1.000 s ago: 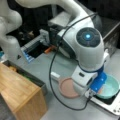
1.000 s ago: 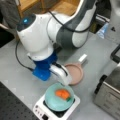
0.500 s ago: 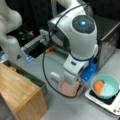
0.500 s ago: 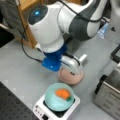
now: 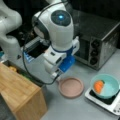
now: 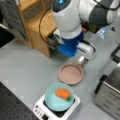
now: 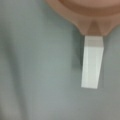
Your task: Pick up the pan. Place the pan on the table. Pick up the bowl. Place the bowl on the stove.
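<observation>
The pink pan point(image 5: 71, 86) lay flat on the grey tabletop point(image 5: 82, 110), in a front view just left of the stove point(image 5: 105, 101), and apart from it. The teal bowl point(image 5: 105, 85), with an orange carrot-like piece inside, sat on the stove's black top, so both placements looked done.

The hand point(image 5: 55, 76) hung low over the pan's short white handle point(image 7: 92, 62). In both front views the arm's body hid the fingers, and the wrist view showed none, so I cannot tell whether they were spread or pressed together. In the wrist view nothing touched the handle, which lay bare on the tabletop, pointing away from the pan's rim.

The pan looked light, stiff and shallow, probably plastic and a little slick. The stub handle seemed the best place to take hold, since the rim was low and wide. The bowl looked equally light and rigid, with a rim thin enough to pinch, though its loose contents could shift if it tipped.

A steel toaster oven point(image 5: 100, 42) stood behind and a wooden box point(image 5: 22, 95) on the left. No brand, label or writing could be read anywhere.
</observation>
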{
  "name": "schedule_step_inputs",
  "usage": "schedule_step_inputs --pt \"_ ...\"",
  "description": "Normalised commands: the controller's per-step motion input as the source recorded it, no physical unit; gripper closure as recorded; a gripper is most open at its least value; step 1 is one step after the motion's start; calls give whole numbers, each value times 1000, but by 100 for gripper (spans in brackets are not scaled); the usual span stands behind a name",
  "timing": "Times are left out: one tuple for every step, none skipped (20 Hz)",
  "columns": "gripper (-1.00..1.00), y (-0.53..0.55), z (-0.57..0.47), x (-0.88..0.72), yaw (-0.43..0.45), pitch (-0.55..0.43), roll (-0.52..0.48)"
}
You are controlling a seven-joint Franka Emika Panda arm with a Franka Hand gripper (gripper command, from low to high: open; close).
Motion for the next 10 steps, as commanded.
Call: schedule_step_inputs --pt "-100 89 -216 -1000 -39 -332 -280" --pt "-100 76 -223 -964 -26 -338 -267" --pt "-100 68 -221 -896 -13 -337 -254" --pt "-100 57 -224 -829 -7 -344 -240" --pt "-100 47 -223 -738 -4 -342 -230" --pt "-100 38 -219 -641 -3 -331 -220" --pt "-100 36 -204 -540 -2 -315 -209" --pt "-100 33 -188 -432 1 -297 -196" --pt "-100 37 -122 -188 3 -208 -157" --pt "-100 23 -115 -126 17 -203 -157"
